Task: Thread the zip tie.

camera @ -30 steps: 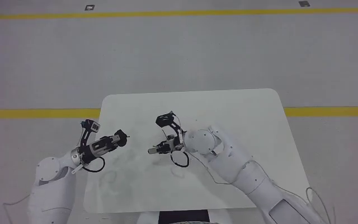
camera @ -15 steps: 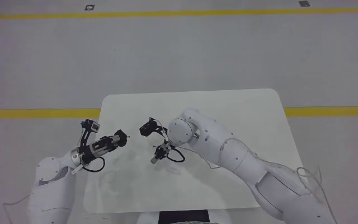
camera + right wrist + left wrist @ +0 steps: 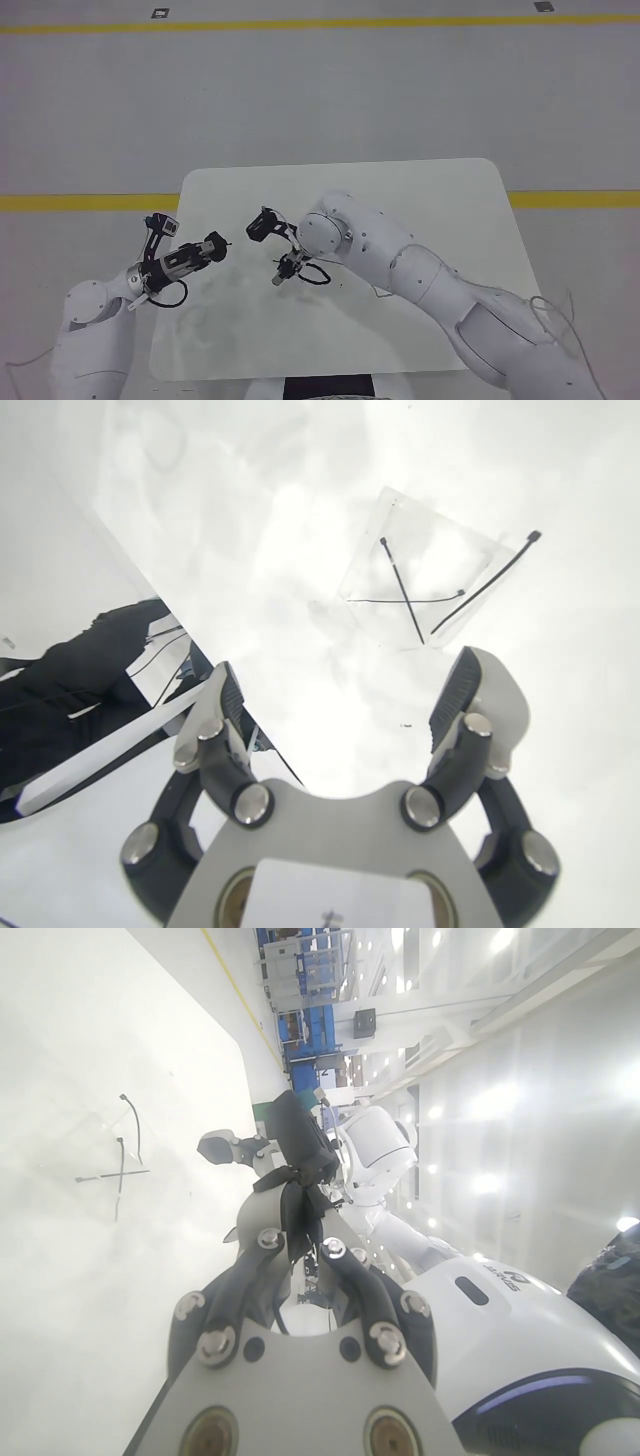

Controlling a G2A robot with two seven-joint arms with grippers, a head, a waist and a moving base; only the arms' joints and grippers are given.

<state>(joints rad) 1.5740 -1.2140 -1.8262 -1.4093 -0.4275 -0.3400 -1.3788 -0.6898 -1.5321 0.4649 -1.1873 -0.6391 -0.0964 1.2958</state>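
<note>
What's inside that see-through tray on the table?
Inside the clear tray, a thick zip tie crosses a thin zip tie; a third zip tie lies across its rim, head outside. Nothing covers them.

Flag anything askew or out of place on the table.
The zip ties in the clear tray lie jumbled: two cross each other, and the third zip tie sticks its head out past the tray's rim. Nothing looks spilled or broken.

Bare table [image 3: 300, 550] surrounds the clear tray [image 3: 361, 545], whose rim fences the crossed zip ties [image 3: 406, 601].
</note>
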